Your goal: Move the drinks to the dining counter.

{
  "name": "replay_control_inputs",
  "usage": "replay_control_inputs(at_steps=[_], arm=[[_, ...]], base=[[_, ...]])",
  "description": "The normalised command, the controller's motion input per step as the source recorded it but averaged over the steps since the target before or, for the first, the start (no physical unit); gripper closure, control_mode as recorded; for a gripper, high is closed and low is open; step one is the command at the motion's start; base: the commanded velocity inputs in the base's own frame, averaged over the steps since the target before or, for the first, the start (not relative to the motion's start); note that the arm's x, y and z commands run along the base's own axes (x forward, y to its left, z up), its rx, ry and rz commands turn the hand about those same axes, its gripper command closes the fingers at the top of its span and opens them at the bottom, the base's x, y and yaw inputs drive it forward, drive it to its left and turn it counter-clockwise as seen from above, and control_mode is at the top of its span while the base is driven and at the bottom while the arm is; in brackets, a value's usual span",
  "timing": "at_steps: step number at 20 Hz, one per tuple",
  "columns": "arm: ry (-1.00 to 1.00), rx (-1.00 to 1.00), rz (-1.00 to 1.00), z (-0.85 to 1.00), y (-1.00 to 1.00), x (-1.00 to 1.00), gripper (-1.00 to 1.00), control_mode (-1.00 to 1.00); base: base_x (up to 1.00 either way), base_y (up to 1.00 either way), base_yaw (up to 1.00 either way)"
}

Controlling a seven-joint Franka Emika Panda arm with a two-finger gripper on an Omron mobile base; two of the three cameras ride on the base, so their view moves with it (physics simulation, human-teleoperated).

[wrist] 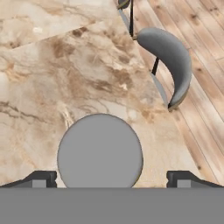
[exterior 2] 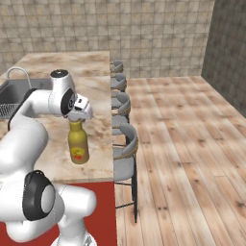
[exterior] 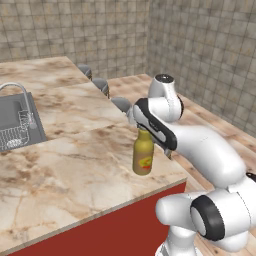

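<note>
Standing upright on the dining worktop point(exterior: 75, 165), near its stool-side edge, the olive-yellow bottle point(exterior: 143, 153) is sitting directly under the pincer point(wrist: 111, 177), its long axis running straight up into the hand. In the hand view its grey cap point(wrist: 100, 151) is lying at 6 o'clock between the two fingertips point(wrist: 41, 178), which are spread wide and clear of it on both sides, gripping nothing. A grey stool point(wrist: 168, 61) is showing at 2 o'clock. Judging by this, the bottle is delivered and a straight lift would clear it.
</note>
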Motion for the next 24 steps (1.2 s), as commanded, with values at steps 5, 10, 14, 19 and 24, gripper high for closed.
replay_control_inputs(at_steps=[5, 10, 14, 19, 24], arm=[[-0.09, 0.0, -0.06, 0.23, 0.0, -0.16, -1.0, -1.0], [-0.08, 0.0, -0.05, 0.24, 0.0, -0.1, -1.0, -1.0], [-0.09, 0.0, -0.05, 0.29, 0.0, -0.14, -1.0, -1.0], [-0.1, 0.0, -0.05, 0.31, 0.0, -0.22, -1.0, -1.0], [-0.11, 0.0, -0.01, 0.3, -0.06, -0.19, -1.0, -1.0]], base=[[0.0, 0.0, 0.0], [0.0, 0.0, 0.0], [0.0, 0.0, 0.0], [0.0, 0.0, 0.0], [0.0, 0.0, 0.0]])
